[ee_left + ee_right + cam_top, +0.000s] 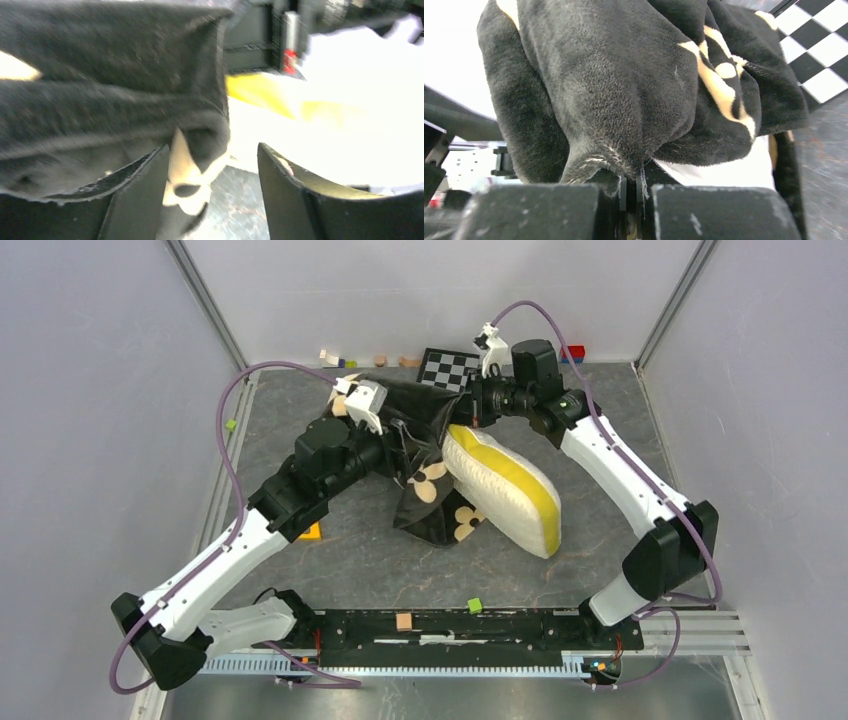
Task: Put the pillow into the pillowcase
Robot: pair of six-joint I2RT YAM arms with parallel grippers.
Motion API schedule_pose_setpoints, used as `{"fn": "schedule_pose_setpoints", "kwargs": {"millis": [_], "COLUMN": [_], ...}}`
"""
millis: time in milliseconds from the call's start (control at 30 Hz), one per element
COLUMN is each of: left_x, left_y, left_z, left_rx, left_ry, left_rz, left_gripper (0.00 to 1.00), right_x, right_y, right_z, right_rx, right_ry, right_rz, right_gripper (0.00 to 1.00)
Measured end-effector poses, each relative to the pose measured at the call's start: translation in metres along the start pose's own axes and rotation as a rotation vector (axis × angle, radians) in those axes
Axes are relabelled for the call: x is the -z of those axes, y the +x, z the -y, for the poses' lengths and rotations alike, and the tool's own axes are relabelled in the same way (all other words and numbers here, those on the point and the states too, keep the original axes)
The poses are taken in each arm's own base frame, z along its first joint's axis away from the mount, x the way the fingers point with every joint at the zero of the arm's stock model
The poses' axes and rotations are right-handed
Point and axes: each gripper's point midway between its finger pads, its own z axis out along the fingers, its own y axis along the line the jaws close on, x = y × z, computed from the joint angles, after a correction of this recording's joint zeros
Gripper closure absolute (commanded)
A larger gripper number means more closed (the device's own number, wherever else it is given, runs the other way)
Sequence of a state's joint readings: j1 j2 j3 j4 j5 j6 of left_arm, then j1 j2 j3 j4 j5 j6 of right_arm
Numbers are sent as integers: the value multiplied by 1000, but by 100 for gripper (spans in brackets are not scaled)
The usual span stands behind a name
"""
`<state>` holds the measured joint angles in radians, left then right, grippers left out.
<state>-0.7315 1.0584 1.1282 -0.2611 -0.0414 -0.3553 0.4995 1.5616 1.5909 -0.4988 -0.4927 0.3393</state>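
The pillow [505,490] is cream-white with a yellow band and lies tilted at the middle of the table, its upper end tucked under the pillowcase [428,445], black plush with tan flowers. My right gripper [470,405] is shut on a bunched edge of the pillowcase [614,90], with the jaws [631,185] pinched together. My left gripper [405,452] is open at the case's left side. In the left wrist view its fingers [135,200] stand wide apart, black fabric [110,100] drapes over the left one, and the pillow [350,130] lies to the right.
A black-and-white checkered board [447,368] lies at the back behind the case and shows in the right wrist view [819,55]. Small coloured blocks [340,360] line the back wall. A green block [475,605] and a tan block [404,621] sit near the front rail. An orange piece [310,532] lies under the left arm.
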Motion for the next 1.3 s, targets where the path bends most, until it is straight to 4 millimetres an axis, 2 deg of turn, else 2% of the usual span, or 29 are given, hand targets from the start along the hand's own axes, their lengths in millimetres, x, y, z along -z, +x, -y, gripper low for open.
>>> {"fn": "schedule_pose_setpoints", "kwargs": {"millis": [100, 200, 300, 433, 600, 733, 833, 967, 1033, 1100, 1200, 1300], "left_x": [10, 22, 24, 8, -27, -46, -46, -41, -40, -43, -53, -56], "left_y": [16, 37, 57, 87, 116, 125, 121, 108, 106, 109, 125, 141], "left_z": [14, 23, 26, 18, -4, -22, -35, -47, -49, -48, -40, -25], "left_rx": [19, 42, 52, 46, 29, 10, -1, -6, -6, -7, -5, 3], "left_ry": [87, 138, 155, 112, 1, -96, -170, -244, -253, -250, -194, -108], "left_rz": [-40, -76, -111, -165, -196, -186, -159, -107, -96, -105, -158, -222], "left_gripper": [21, 20, 20, 13, 14, 14, 5, 4, 8, 18, 38, 68], "right_x": [-12, -13, -10, -6, -4, -4, -3, -2, -1, -1, -2, -3], "right_y": [7, 3, -3, -10, -12, -12, -12, -13, -13, -13, -13, -10], "right_z": [19, 26, 32, 39, 45, 47, 49, 52, 53, 54, 55, 61], "right_rx": [-107, -169, -201, -218, -222, -218, -215, -210, -207, -204, -199, -202], "right_ry": [-54, -106, -135, -149, -149, -149, -148, -146, -144, -143, -140, -128], "right_rz": [13, 48, 82, 112, 126, 130, 131, 137, 139, 139, 138, 132], "right_gripper": [100, 100, 100, 100, 100, 100, 100, 100, 100, 100, 100, 100]}}
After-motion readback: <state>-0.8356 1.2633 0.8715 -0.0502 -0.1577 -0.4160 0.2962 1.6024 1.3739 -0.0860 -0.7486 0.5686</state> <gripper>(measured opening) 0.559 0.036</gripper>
